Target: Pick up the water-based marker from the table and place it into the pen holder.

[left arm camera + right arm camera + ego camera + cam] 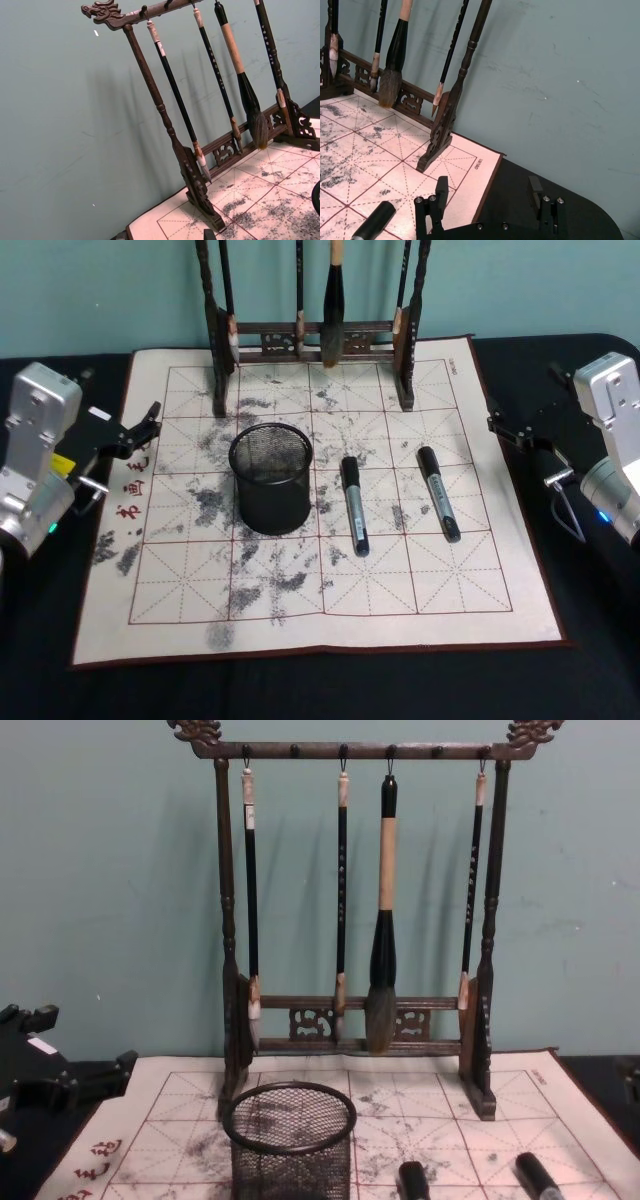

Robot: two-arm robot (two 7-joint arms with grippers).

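Progress nil: left marker (355, 505), right marker (438, 493) lie near empty pen holder (270, 478). Left hand (145, 428), right hand (502, 426) wide open, empty.

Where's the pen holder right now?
Head view: the pen holder stands upright on the mat, left of centre, before the brush rack; a marker lies just right of it.

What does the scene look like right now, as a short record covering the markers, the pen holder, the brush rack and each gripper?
near marker: lying flat on the mat, just right of the pen holder
far marker: lying flat, further right
pen holder: upright on the mat, nothing seen inside
brush rack: at the mat's back edge, four brushes hanging
left gripper: open, at the mat's left edge, holding nothing
right gripper: open, by the mat's right edge over the table, holding nothing
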